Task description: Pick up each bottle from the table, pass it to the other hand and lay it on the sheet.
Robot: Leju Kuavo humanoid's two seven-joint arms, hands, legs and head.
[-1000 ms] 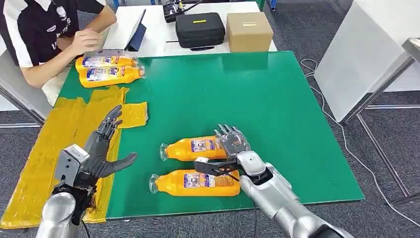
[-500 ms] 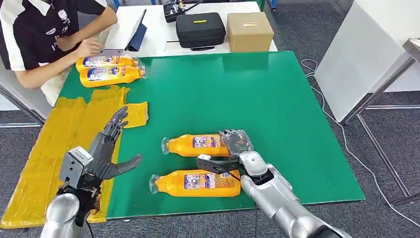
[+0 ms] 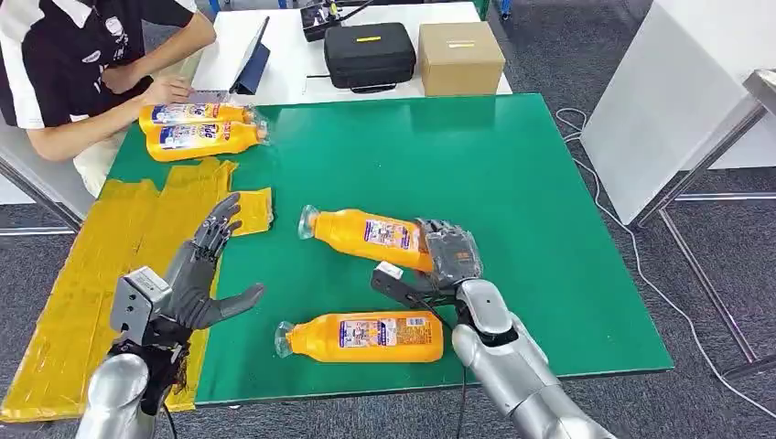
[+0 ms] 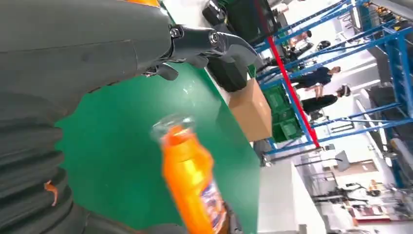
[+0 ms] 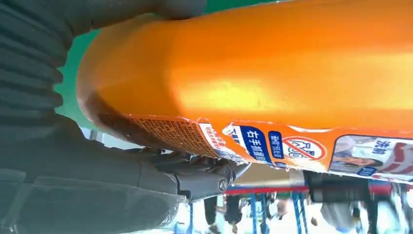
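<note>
My right hand grips the base end of an orange bottle and holds it tilted above the green table, clear cap toward the left. The right wrist view has this bottle close up against my right hand. A second orange bottle lies flat near the table's front edge. My left hand hovers open over the yellow sheet at the table's left edge. The left wrist view has the lifted bottle beyond my left hand. Two more orange bottles lie at the far left corner.
A person sits at the far left with a hand by the two far bottles. Behind the green table a white table carries a tablet, a black case and a cardboard box. A white panel stands to the right.
My right hand closed on the upper bottle and lifted it, tilting its cap end up and away. My left hand shifted slightly rightward. The person's hand lowered toward the far bottles.
</note>
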